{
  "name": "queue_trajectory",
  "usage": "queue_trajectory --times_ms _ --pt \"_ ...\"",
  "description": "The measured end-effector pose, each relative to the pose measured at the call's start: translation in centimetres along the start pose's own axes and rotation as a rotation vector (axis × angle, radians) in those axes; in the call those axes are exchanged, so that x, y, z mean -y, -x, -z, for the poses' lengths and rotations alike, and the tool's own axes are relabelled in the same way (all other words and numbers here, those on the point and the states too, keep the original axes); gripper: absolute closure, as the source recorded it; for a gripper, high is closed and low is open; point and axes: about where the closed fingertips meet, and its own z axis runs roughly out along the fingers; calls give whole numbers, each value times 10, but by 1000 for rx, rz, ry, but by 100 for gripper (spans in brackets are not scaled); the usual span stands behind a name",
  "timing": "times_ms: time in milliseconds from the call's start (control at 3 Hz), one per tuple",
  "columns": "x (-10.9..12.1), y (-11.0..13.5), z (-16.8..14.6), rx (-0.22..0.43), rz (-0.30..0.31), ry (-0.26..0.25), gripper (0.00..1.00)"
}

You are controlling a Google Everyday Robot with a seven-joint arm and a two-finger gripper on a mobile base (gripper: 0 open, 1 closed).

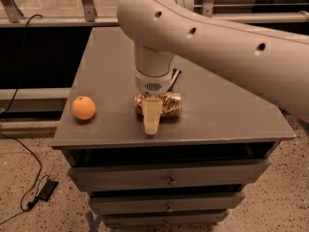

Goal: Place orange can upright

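1. While the robot's pale arm (231,37) arches over a grey cabinet (231,115), the orange can (169,105) lies on its side on the cabinet's top, close to the front edge and about midway along it.
2. The gripper (151,122) points straight down near the cabinet's front edge, directly in front of the can and hiding part of it. Whether it is open or closed, or has any grip on the can, cannot be told from this angle.
3. An orange fruit (84,108) sits alone on the same top, toward the cabinet's front left corner as seen from the drawer side, well apart from the can.
4. A dark, glinting packet (175,74) peeks out from behind the arm's wrist, farther back on the cabinet's top; little of it shows.
5. The top is flat, matt grey, and overhangs a dark gap. Below it the cabinet's front carries three drawers (145,175), each with a small knob (171,181).
6. Speckled stone floor (285,197) surrounds the cabinet's base. A black cable (19,144) runs across it to the cabinet's left, by a small black box (46,189).
7. Behind the cabinet, metal bars (87,1) rise out of view.
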Motion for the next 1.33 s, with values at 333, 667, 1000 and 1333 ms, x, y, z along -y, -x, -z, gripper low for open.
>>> queue_trajectory --times_ms 333,667,1000,1333 --pt "-1 -5 -8 -27 -15 24 41" --pt "-1 -5 -4 -28 -15 26 64" --pt "-1 -5 -2 -27 -15 25 88" --pt "-3 15 55 -3 61 -52 100"
